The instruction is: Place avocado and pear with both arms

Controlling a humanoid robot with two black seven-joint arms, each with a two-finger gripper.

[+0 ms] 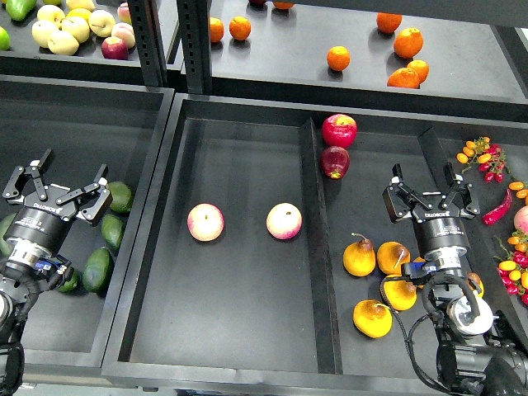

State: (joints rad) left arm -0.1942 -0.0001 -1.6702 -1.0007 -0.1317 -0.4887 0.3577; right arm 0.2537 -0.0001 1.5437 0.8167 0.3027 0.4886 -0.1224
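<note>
Several green avocados lie in the left tray: one (120, 196) just right of my left gripper, and others (112, 231) (97, 269) below it. My left gripper (56, 188) is open and empty, beside and above them. Golden-yellow pears lie in the right compartment: one with an upright stem (360, 257), one (393, 257) next to it, and a plump one with a brown blotch (373, 318) nearest the front. My right gripper (431, 198) is open and empty, just behind the pears. My right arm hides part of another pear (402, 294).
Two pink-and-cream apples (205, 222) (284, 221) lie in the middle tray (239, 330). Two red apples (340, 129) (335, 162) sit beyond the divider (318, 247). Oranges (338, 58) and pale apples (62, 37) are on the back shelf. Chillies (497, 206) lie at the far right.
</note>
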